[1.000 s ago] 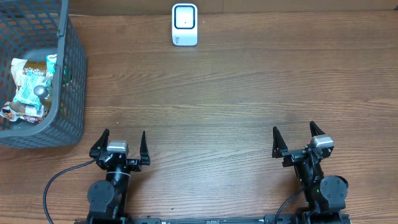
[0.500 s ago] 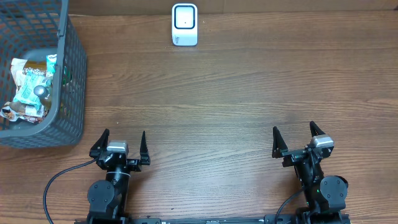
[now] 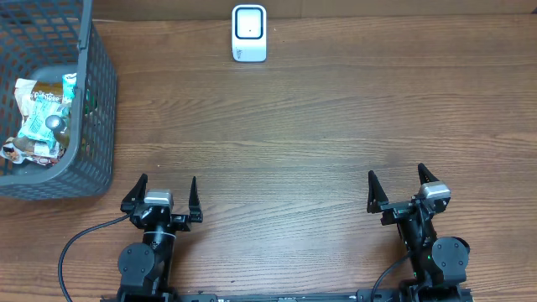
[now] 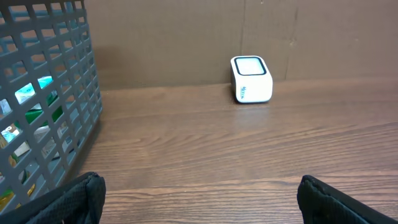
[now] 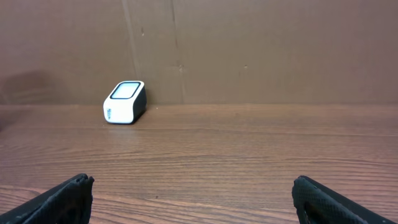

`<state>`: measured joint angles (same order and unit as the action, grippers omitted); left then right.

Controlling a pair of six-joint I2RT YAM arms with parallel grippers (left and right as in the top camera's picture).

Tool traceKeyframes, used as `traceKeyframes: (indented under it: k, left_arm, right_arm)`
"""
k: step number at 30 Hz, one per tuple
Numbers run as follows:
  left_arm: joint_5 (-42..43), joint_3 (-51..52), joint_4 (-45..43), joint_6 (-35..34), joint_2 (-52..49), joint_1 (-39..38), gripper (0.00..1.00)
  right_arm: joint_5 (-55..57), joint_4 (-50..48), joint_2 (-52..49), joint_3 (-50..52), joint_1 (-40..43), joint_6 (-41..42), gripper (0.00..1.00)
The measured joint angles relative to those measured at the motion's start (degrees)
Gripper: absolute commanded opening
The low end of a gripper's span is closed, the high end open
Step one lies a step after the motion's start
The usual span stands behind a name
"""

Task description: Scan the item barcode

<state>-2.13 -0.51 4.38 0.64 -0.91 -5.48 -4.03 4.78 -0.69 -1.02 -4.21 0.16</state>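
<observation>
Nothing's moved this past second: I see left end effector (image 3: 167, 190) and right end effector (image 3: 396, 181) parked, spread, empty, so packets (image 3: 38, 117) (snacks, I think) sit unpicked in basket (image 3: 99, 101), scanner (image 3: 249, 33) waiting.

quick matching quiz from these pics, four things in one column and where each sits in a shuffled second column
Column one:
1. basket
2. scanner
3. left gripper
4. right gripper

Column two:
A. far side, near the middle, standing alone
B. near side, right, open and empty
C. far left, with packets inside
D. near side, left, open and empty, closest to the basket

Pairs: 1-C, 2-A, 3-D, 4-B
</observation>
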Motion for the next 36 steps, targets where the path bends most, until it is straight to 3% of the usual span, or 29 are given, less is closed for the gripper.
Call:
traceKeyframes:
  k: [24,27,36]
  left_arm:
    - [0.0,0.0,-0.8,0.0,0.0,0.0,1.0]
    - [0.3,0.0,-6.4,0.0,0.0,0.0,1.0]
    - [7.8,0.0,-35.6,-2.1,0.1,0.0,1.0]
  right_arm:
    - [0.0,0.0,0.0,0.0,0.0,0.0,1.0]
    - [0.0,0.0,0.0,0.0,0.0,0.0,1.0]
    - [0.0,0.0,0.0,0.0,0.0,0.0,1.0]
